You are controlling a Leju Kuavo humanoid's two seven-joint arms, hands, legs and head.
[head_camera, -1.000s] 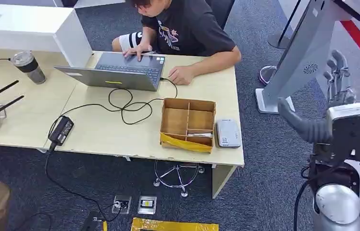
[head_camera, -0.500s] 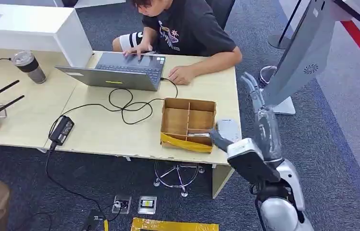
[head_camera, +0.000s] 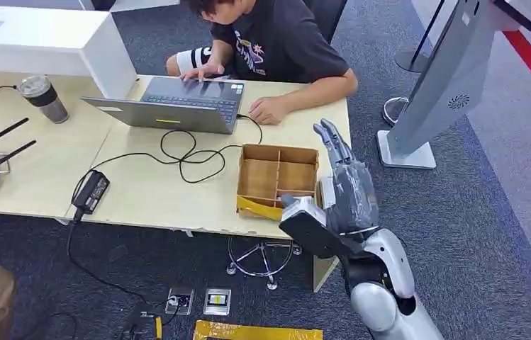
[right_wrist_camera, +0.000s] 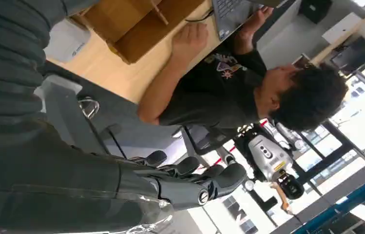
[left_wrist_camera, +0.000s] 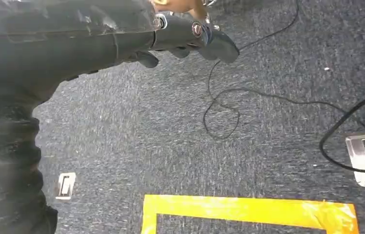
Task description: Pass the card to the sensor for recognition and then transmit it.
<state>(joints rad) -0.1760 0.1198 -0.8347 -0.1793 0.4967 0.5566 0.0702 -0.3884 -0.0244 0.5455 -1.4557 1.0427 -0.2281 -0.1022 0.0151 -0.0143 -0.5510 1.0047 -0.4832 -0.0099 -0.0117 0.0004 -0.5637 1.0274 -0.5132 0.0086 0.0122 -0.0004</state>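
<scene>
Right hand (head_camera: 339,164) raised over tabletop (head_camera: 177,191) edge beside box (head_camera: 277,182), fingers straight, apart, holding nothing. Left hand (left_wrist_camera: 185,36) above carpet, empty (fingers loosely apart). Card hidden, sensor partly in view; orientation, writing unreadable.

Office corner with dark blue-grey carpet floor (head_camera: 418,212).
A pale wooden desk (head_camera: 156,191) stands on it beside a white cabinet (head_camera: 42,42); yellow tape (left_wrist_camera: 248,209) marks the carpet, and a grey slanted kiosk stand (head_camera: 439,78) rises nearby.
</scene>
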